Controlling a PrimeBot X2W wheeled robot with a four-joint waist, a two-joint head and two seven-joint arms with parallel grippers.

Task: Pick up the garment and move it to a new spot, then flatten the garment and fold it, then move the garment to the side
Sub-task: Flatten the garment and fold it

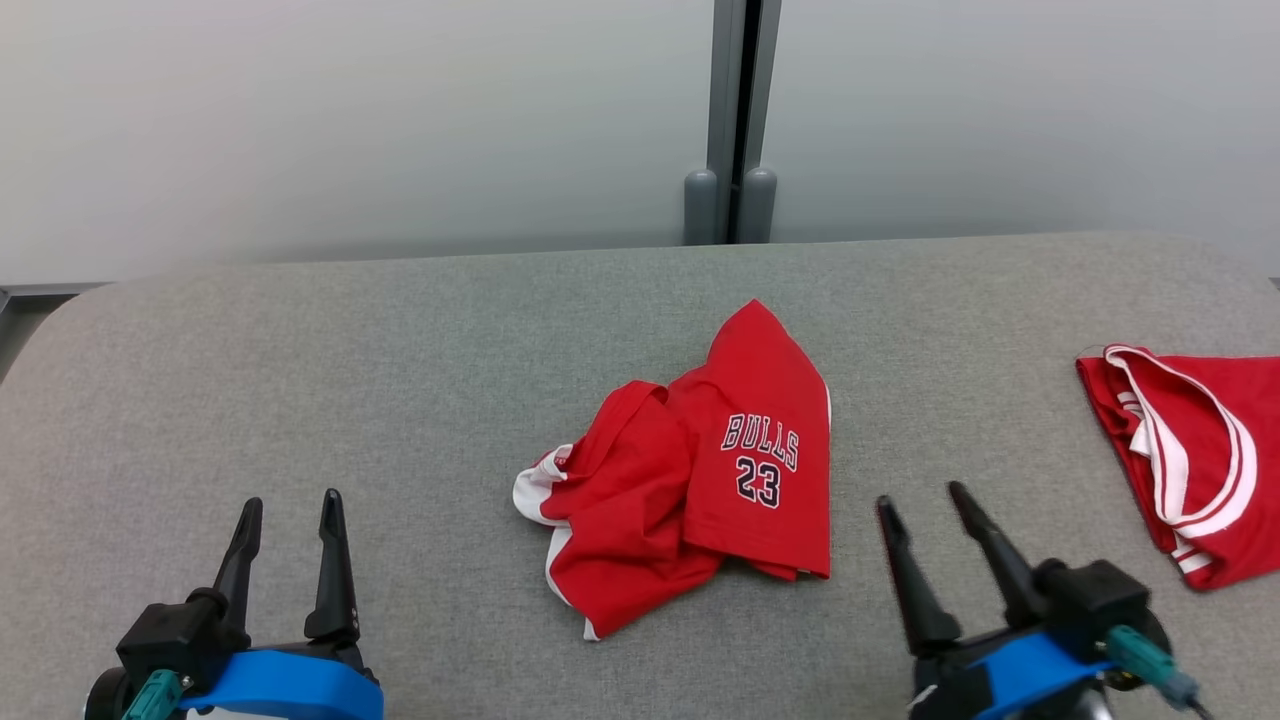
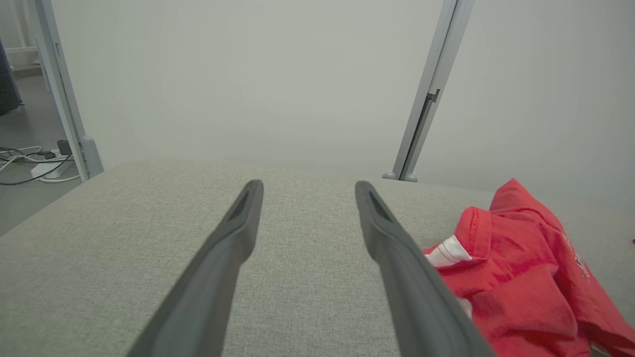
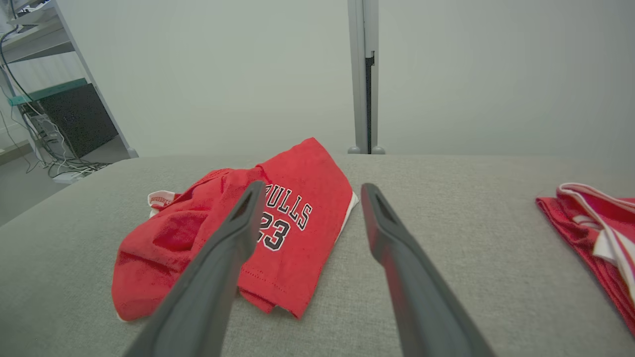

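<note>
Nearest to the camera, at the lower left of the head view, the left claw [image 1: 291,500] is above the grey fabric desk [image 1: 400,380]. Its two dark fingers are spread apart and there is nothing between them. At the lower right is the right claw [image 1: 921,494], also spread and empty, with its fingers leaning a little to the left. Both claws are apart from the cloth.

Between the two claws and a little farther away, the red Bulls garment [image 1: 700,470] lies on the middle of the desk. It is crumpled and partly folded over itself. The panel with "BULLS 23" is on top, on its right part, and white trim shows at its left and lower edges. In the right wrist view the left finger of the right claw covers the first letter of the print. In the left wrist view the garment [image 2: 516,277] is on the right, beside the right finger.

At the right edge of the desk, well apart from the first one, lies a second red garment [image 1: 1200,460] with white and red striped trim; the picture border cuts it.

Behind the desk stand pale grey wall panels [image 1: 350,130] with a grey post [image 1: 733,120] between them.
</note>
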